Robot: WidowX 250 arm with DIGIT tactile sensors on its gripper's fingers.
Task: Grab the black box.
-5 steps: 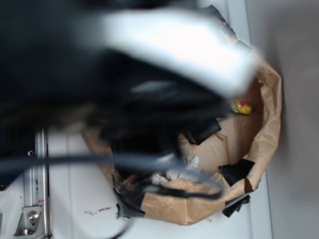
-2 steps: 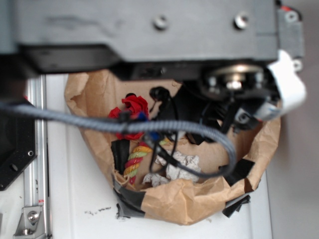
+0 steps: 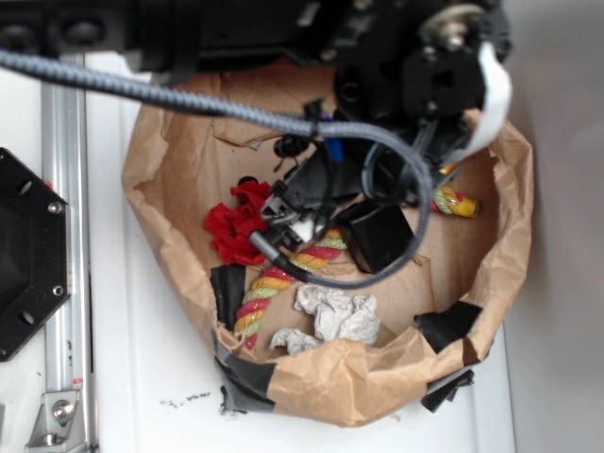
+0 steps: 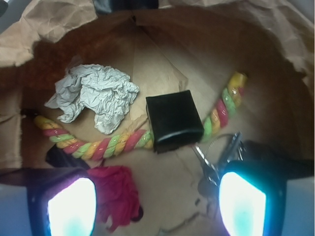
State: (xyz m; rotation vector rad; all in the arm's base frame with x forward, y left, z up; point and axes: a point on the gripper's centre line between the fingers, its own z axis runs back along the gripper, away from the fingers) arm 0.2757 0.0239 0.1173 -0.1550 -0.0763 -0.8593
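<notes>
The black box (image 4: 173, 120) is a small glossy cube resting on the brown paper floor, with the twisted colourful rope (image 4: 108, 145) passing under its near side. In the exterior view the black box (image 3: 377, 236) sits near the middle of the paper bag (image 3: 359, 377), partly ringed by a grey cable. My gripper (image 4: 157, 196) is open. Its two lit fingers stand wide apart at the bottom of the wrist view, short of the box, with nothing between them. The arm (image 3: 415, 75) covers the bag's upper part.
A red paper wad (image 4: 115, 194) lies by the left finger and a bunch of keys (image 4: 216, 157) by the right. Crumpled white paper (image 4: 96, 96) lies beyond the rope. Tall bag walls ring everything. Outside are a black hexagonal plate (image 3: 19, 255) and a metal rail (image 3: 61, 283).
The arm, which blurred and filled most of the exterior view, has swung toward the top of the frame. The black box and the bag's contents now show.
</notes>
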